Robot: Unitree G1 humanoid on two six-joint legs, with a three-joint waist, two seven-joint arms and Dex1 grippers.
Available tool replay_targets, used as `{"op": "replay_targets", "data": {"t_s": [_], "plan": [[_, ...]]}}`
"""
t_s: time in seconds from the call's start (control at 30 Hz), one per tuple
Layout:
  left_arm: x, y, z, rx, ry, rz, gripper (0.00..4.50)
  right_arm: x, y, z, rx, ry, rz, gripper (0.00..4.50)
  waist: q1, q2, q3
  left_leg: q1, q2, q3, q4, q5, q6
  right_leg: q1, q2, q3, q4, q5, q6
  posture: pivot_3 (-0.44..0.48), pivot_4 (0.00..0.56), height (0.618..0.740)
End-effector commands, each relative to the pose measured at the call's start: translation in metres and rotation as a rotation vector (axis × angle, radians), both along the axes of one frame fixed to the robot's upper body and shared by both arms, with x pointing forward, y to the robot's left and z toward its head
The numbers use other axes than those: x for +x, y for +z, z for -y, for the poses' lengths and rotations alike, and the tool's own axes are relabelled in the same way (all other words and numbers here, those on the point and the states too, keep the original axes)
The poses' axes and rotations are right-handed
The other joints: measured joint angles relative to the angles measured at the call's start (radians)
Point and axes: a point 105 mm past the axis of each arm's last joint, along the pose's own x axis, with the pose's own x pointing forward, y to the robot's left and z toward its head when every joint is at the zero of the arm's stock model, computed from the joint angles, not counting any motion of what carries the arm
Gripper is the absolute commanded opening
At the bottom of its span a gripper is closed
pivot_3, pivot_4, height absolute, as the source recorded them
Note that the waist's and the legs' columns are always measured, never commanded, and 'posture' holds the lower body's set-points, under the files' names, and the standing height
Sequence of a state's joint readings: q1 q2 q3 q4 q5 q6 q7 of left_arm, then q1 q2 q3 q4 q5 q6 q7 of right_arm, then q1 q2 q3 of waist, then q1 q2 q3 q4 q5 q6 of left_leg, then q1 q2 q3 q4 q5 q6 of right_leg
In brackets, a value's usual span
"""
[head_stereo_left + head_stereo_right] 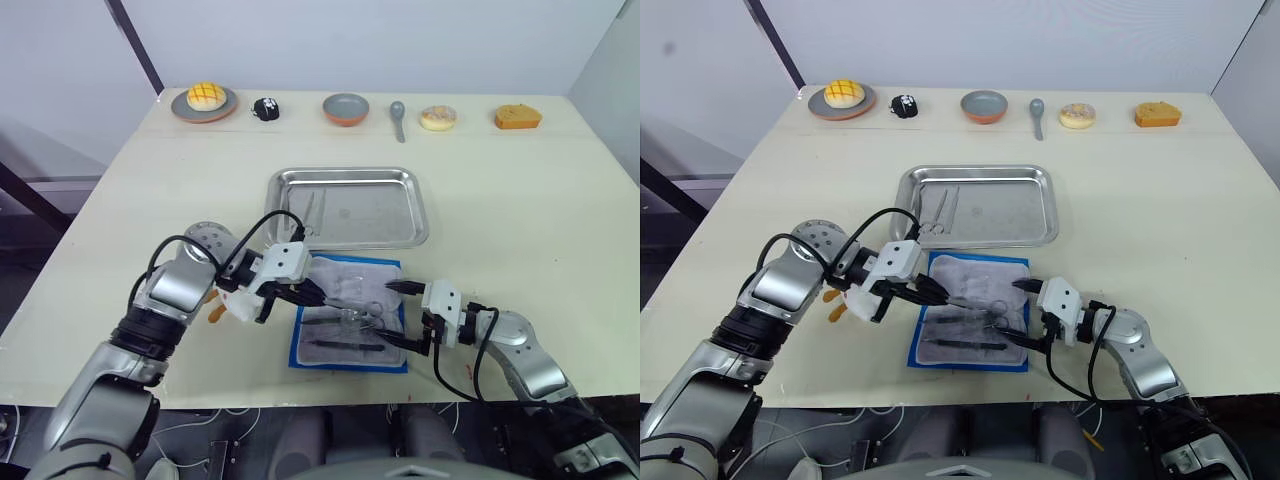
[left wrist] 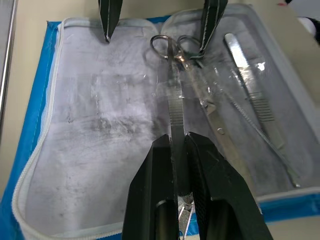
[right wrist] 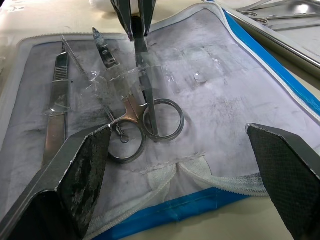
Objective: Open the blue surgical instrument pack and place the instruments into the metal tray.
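The blue surgical instrument pack lies unfolded between the two grippers, grey lining up, just in front of the metal tray; the left gripper is clamped on a thin straight instrument among the instruments; the right gripper stands spread wide at the pack's right edge, beside the ring handles, holding nothing; three instruments already lie in the tray.

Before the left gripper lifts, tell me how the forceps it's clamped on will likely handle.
The forceps look like thin, rigid metal, so they should lift without bending. The left gripper holds one end, so the free far end may swing or sag. A clear strap on the blue surgical instrument pack crosses them; it could drag the floppy pack along.
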State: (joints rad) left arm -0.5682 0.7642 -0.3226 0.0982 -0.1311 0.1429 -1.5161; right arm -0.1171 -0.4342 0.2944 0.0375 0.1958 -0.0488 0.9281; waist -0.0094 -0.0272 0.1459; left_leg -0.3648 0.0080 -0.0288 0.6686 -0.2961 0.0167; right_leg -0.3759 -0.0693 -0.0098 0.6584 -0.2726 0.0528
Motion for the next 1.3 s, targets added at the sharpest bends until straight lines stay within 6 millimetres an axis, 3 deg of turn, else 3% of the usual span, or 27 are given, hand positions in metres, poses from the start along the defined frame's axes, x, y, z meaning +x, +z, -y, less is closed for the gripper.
{"op": "replay_targets", "data": {"t_s": [0.03, 0.67, 1.3], "plan": [[0.000, 0.015, 0.000, 0.011, -0.022, 0.031, 0.06, -0.017, -0.053, 0.016, -0.126, -0.054, -0.196, 4.50, 0.000, 0.000, 0.000, 0.000, 0.000, 0.000, 0.000, 0.000, 0.000, 0.000, 0.000, 0.000, 0.000, 0.000, 0.000, 0.000, 0.150, 0.732], [0.000, 0.022, -0.030, 0.041, 0.020, 0.041, 0.06, -0.017, -0.053, 0.015, -0.126, -0.050, -0.198, 4.50, -0.001, 0.000, 0.000, 0.000, 0.000, 0.000, 0.000, 0.000, 0.000, 0.000, 0.000, 0.000, 0.000, 0.000, 0.000, 0.000, 0.150, 0.732], [0.001, 0.054, -0.056, 0.083, 0.050, 0.089, 0.06, -0.018, -0.054, 0.015, -0.127, -0.046, -0.199, 4.50, -0.001, 0.000, 0.000, 0.000, 0.000, 0.000, 0.000, 0.000, 0.000, 0.000, 0.001, 0.000, 0.000, 0.000, 0.000, 0.000, 0.150, 0.732]]}}
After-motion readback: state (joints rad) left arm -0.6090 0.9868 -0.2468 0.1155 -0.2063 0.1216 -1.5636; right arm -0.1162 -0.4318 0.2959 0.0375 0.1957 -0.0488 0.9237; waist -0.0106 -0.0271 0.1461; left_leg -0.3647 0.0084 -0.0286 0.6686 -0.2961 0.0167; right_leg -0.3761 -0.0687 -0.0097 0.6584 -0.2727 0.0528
